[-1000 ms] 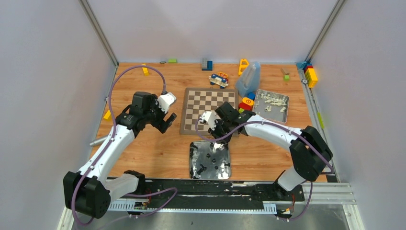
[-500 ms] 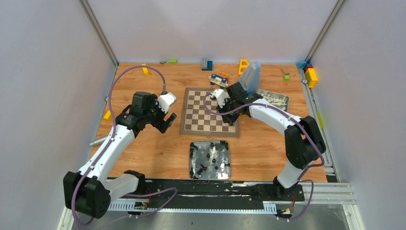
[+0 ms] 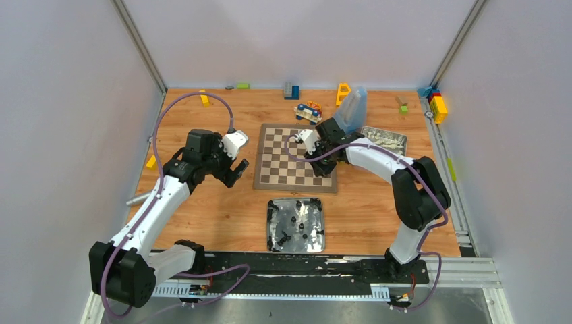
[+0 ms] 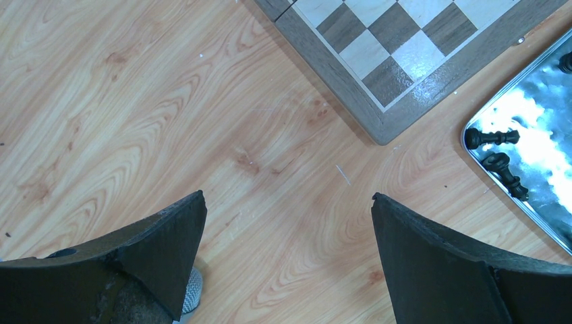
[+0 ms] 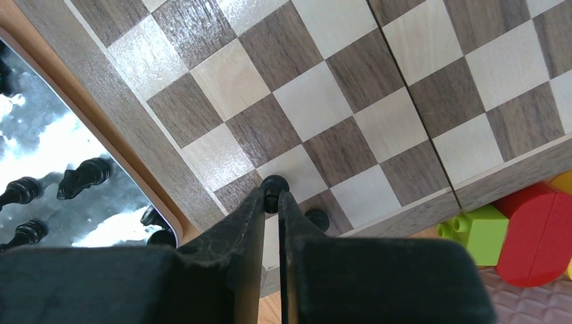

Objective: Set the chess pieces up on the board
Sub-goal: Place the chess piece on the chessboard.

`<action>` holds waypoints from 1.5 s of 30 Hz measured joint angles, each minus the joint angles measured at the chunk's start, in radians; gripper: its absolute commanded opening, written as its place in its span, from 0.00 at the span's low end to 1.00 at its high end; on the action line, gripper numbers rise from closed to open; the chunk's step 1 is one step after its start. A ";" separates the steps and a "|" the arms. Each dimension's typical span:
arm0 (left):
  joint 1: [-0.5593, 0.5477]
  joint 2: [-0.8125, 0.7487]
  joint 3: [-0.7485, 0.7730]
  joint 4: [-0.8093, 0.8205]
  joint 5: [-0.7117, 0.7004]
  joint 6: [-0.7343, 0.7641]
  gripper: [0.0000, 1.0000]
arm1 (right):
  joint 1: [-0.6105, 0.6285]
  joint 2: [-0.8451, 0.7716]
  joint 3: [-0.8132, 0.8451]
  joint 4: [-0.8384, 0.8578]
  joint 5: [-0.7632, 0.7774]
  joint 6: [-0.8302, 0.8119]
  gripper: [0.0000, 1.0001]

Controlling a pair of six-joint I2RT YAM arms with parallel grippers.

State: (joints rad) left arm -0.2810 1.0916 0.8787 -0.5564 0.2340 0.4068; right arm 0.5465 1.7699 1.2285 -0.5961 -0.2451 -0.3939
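The chessboard (image 3: 290,158) lies mid-table. My right gripper (image 3: 316,156) hangs over its right side, shut on a small black chess piece (image 5: 274,183). In the right wrist view the gripper (image 5: 272,194) holds the piece over squares near the edge of the board (image 5: 337,101), and a second black piece (image 5: 317,217) stands on the square beside it. More black pieces (image 3: 297,226) lie in a silver tray (image 3: 275,236) in front of the board. My left gripper (image 3: 234,165) is open and empty over bare wood left of the board, as the left wrist view (image 4: 287,202) shows.
A second silver tray (image 3: 398,158) with white pieces sits right of the board. A clear blue jug (image 3: 351,111) and coloured toy blocks (image 3: 347,145) crowd the board's far right corner. More blocks (image 3: 437,104) lie along the back and right edges.
My right gripper has moved from the board's near edge by the black-piece tray to the board's right side, with the piece in it. The left arm has not moved.
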 measured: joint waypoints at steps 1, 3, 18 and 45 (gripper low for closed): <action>0.000 0.000 0.000 0.000 0.000 0.000 1.00 | 0.000 0.000 0.002 0.000 0.000 0.000 0.00; 0.000 0.000 0.000 0.000 0.000 0.000 1.00 | -0.004 0.003 0.006 0.003 0.001 0.000 0.00; 0.000 0.000 -0.001 0.000 0.000 0.000 1.00 | -0.012 0.028 0.016 0.014 0.003 -0.004 0.36; 0.009 -0.031 -0.001 0.019 -0.042 -0.012 1.00 | 0.208 -0.117 -0.113 0.011 -0.119 0.001 0.51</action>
State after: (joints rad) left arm -0.2722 1.0607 0.8780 -0.5373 0.1925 0.3950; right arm 0.7540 1.6531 1.1156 -0.5854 -0.3637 -0.3931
